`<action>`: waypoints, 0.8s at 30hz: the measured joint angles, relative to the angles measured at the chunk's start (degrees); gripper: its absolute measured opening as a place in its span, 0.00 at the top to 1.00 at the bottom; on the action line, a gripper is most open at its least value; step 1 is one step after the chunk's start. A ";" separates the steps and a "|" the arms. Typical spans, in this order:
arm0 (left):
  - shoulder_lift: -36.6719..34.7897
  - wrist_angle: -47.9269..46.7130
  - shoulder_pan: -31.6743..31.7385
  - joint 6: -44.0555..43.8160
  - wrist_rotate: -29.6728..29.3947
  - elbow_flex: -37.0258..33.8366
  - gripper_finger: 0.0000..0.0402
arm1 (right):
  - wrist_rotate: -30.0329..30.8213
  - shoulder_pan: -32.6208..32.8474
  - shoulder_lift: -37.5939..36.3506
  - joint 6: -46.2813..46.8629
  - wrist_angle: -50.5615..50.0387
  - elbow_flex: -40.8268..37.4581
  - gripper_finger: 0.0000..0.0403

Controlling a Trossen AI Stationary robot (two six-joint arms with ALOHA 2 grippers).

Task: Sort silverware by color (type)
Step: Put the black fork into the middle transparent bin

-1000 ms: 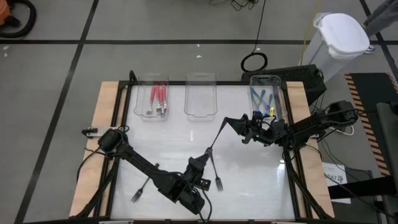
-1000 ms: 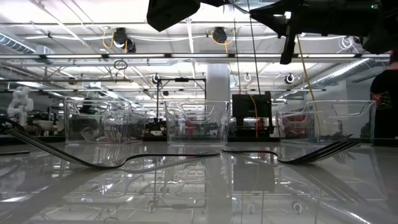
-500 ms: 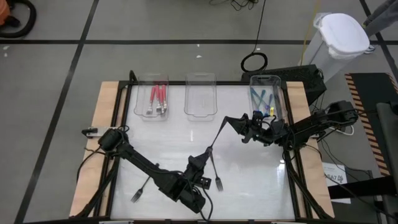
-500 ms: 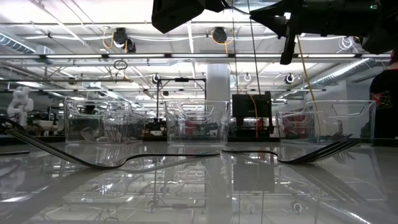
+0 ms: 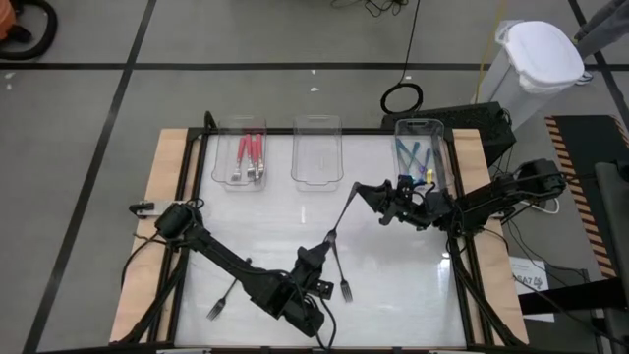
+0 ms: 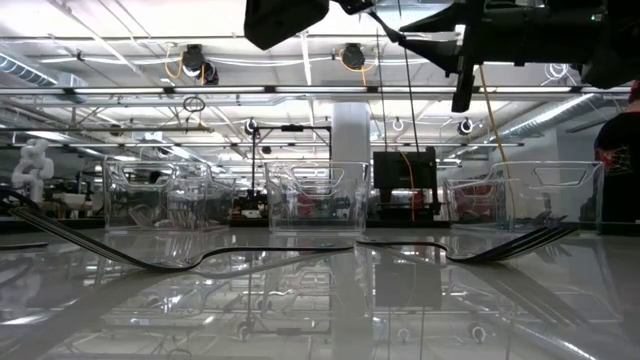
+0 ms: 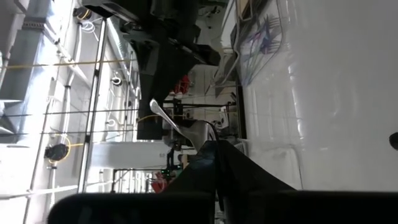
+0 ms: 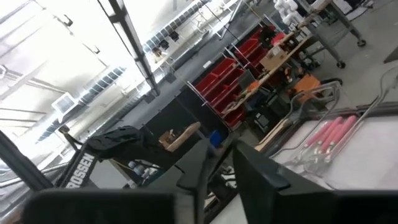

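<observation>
Tabletop (image 5: 393, 275): glossy white, light wood border. Trays clear: left tray (image 5: 239, 129) holds pink-handled forks (image 5: 250, 149); right tray (image 5: 421, 128) holds blue/teal-handled forks (image 5: 411, 157). Loose black-handled forks (image 5: 218, 302) on white. Arms dark.

Left gripper (image 7: 216, 163) is closed on a fork (image 7: 177, 127), whose handle end points toward 10 o'clock. The dark other arm (image 7: 163, 43) hangs beyond at 11 o'clock, glossy white table (image 7: 336, 93) at 2 o'clock (room rafters behind).
</observation>
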 joint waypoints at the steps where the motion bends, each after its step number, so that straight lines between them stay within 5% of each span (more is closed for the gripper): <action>1: 0.00 -0.15 0.02 0.32 0.00 0.00 0.99 | -0.10 0.02 0.00 0.79 -0.14 0.00 0.80; 11: 0.00 -1.54 0.20 3.23 0.00 0.00 0.99 | -0.08 0.07 -0.02 7.20 -0.25 0.00 0.63; 24: 0.00 -1.52 0.82 4.54 0.06 0.00 1.00 | -0.13 -0.95 6.44 8.33 -0.40 4.56 0.69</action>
